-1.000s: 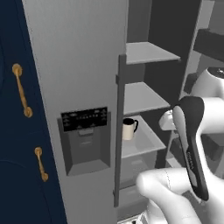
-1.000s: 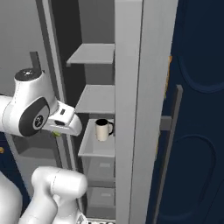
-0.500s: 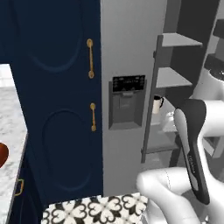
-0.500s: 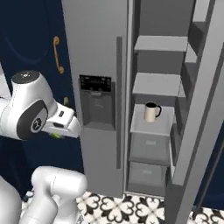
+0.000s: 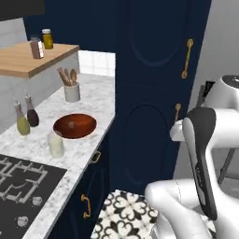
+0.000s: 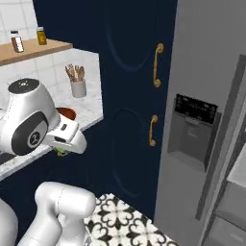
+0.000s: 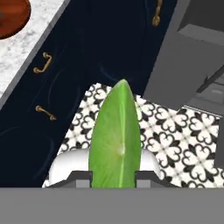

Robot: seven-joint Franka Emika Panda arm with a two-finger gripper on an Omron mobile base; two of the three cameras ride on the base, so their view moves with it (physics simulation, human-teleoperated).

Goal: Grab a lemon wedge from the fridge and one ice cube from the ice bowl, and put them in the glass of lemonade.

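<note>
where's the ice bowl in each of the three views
Left base view: the ice bowl sits at centre-left on the marble counter, beside the glass of lemonade.
Right base view: a sliver of its rim behind the arm's white head.
Hand view: top-left corner.
Shared landmark: the navy cabinets with gold handles.

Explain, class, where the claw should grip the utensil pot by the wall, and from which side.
Judging by its pose, take the utensil pot by its plain grey wall, below the rim, coming in level from the counter's open front edge. It stands upright, and the wooden utensils sticking out of its mouth block a grip from above.
</note>
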